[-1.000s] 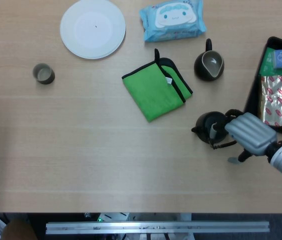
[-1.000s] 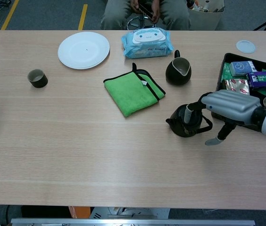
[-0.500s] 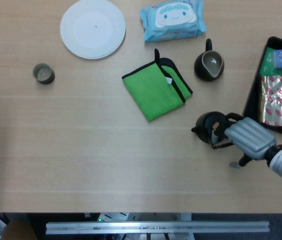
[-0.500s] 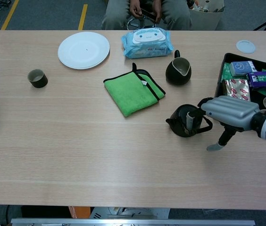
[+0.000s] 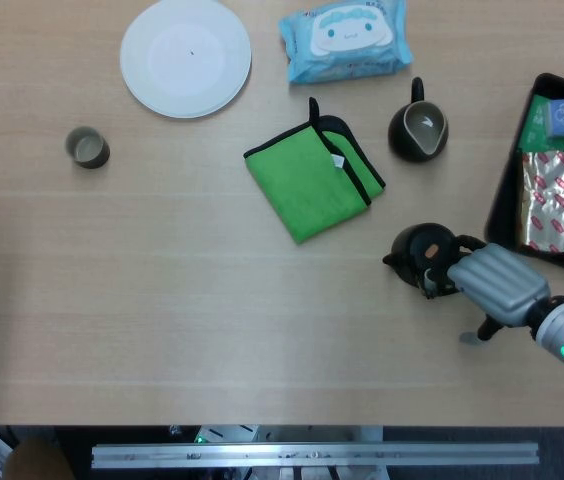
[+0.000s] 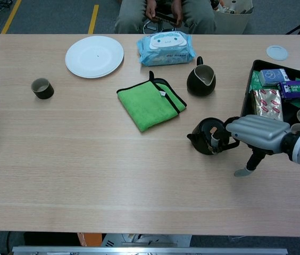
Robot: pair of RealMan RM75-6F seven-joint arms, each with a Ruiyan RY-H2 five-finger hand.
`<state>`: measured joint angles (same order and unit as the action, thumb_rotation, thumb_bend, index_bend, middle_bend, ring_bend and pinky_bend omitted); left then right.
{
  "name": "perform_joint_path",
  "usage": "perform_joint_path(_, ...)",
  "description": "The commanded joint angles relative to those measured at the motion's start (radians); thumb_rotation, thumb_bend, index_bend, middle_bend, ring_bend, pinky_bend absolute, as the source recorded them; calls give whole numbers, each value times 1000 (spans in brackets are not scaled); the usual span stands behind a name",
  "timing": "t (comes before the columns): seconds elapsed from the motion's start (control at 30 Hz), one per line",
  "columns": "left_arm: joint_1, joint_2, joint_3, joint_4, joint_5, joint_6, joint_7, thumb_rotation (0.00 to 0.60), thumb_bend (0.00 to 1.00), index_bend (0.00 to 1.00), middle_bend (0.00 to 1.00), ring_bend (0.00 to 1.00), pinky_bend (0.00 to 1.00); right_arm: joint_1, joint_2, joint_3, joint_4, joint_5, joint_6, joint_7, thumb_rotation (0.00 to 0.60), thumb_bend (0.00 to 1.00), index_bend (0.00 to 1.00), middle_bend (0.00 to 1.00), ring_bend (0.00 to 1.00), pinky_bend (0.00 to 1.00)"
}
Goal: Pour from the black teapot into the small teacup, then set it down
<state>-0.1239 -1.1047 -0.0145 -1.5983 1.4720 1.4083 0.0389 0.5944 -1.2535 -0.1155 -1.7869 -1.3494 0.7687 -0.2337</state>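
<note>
Your right hand's fingers cover the black teapot's handle, so you probably can't confirm contact. Behind them, the tray runs off-frame.

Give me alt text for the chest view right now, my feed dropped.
The right hand has its fingers at the handle of the black teapot, which stands on the wooden table at right. The small teacup sits far off at the left edge, with a green cloth between them.
</note>
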Motion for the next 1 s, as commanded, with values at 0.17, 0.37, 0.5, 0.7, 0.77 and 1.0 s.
perform_joint_path(0.17, 0, -3, 0, 4, -2, -4, -3, 600, 441, 155, 153, 131, 129, -1, -1, -6, -2, 12, -2, -17, 600, 0, 427, 451, 425, 97)
perform_joint_path(0.37, -2, -5, -1, 5, -1, -5, -3, 600, 441, 155, 153, 131, 129, -5, 3, -6, -10, 18, 7, -28, 600, 0, 434, 459, 480, 89)
perform_joint_path(0.5, -2, -5, -1, 5, -2, -8, -2, 600, 441, 155, 153, 131, 130, -9, 5, -10, -12, 20, 14, -40, 600, 0, 438, 461, 530, 87)
perform_joint_path(0.7, -3, -7, -1, 7, -4, -12, -3, 600, 441, 155, 152, 131, 130, -12, 8, -15, -16, 38, 14, -64, 600, 0, 446, 466, 561, 87)
perform_joint_path(0.77, -3, -8, -1, 8, -4, -12, -4, 600, 441, 155, 153, 131, 130, -12, 8, -16, -17, 41, 14, -69, 600, 0, 446, 466, 561, 87)
perform_joint_path(1.0, -3, -11, 0, 15, -6, -16, -9, 600, 441, 155, 153, 131, 130, -15, 6, -27, -20, 48, 11, -87, 600, 0, 457, 476, 561, 87)
